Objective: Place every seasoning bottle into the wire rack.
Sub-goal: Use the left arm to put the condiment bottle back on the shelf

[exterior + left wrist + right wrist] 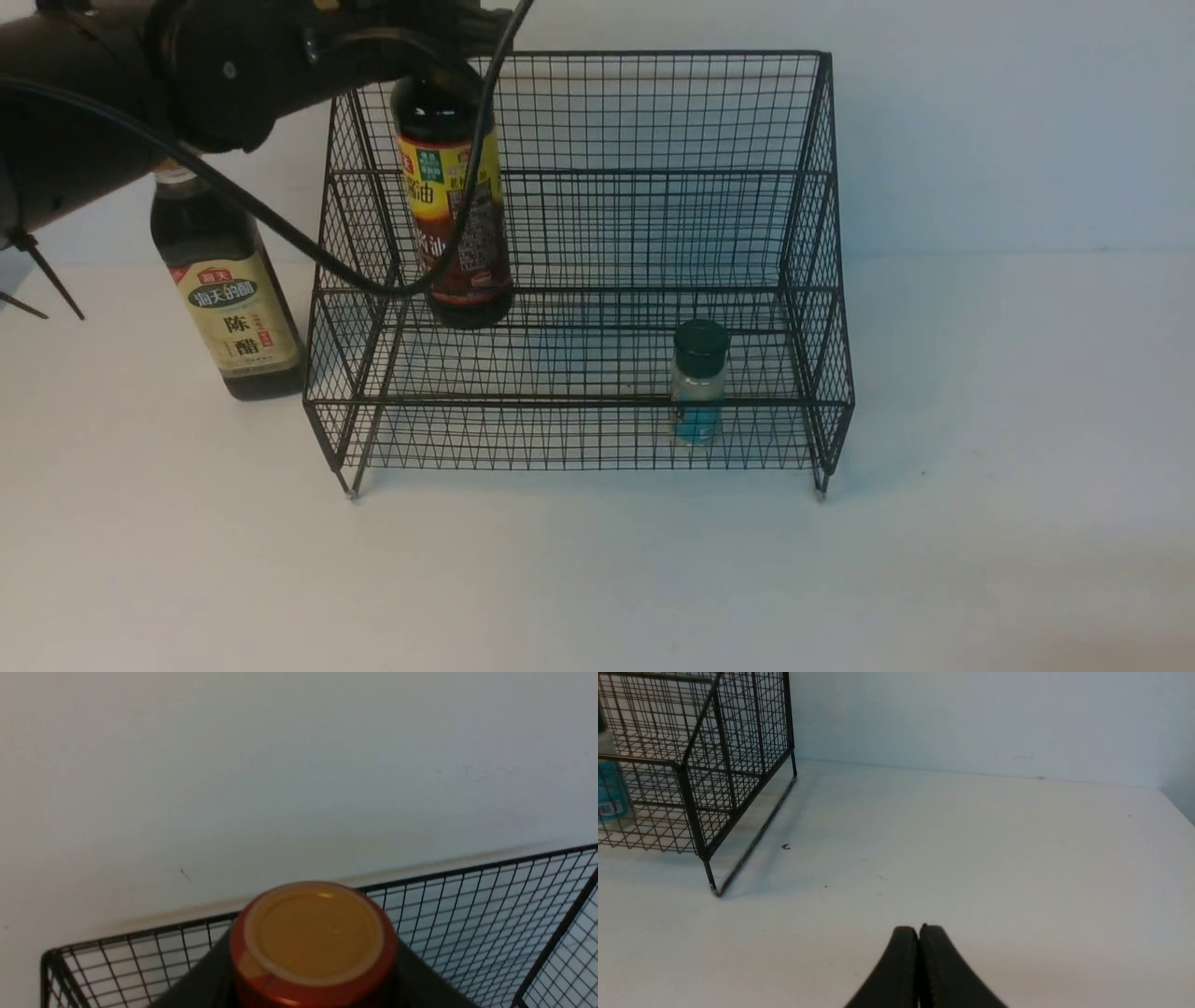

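My left gripper (313,994) is shut on the red neck of the seasoning bottle with the gold cap (313,933), a dark finger (196,980) on each side. In the front view this yellow-red-labelled bottle (455,205) hangs slightly tilted inside the left part of the black wire rack (812,233), its base near the upper tier; I cannot tell if it touches. The arm hides the gripper there. The cream-labelled bottle (229,308) stands on the table just left of the rack, its cap hidden by my arm. My right gripper (919,933) is shut and empty above bare table.
A small clear jar with a dark cap and blue contents (698,383) stands on the rack's lower tier, right of centre; it also shows in the right wrist view (609,788). A black cable (280,229) hangs across the rack's left side. A white wall stands behind the rack.
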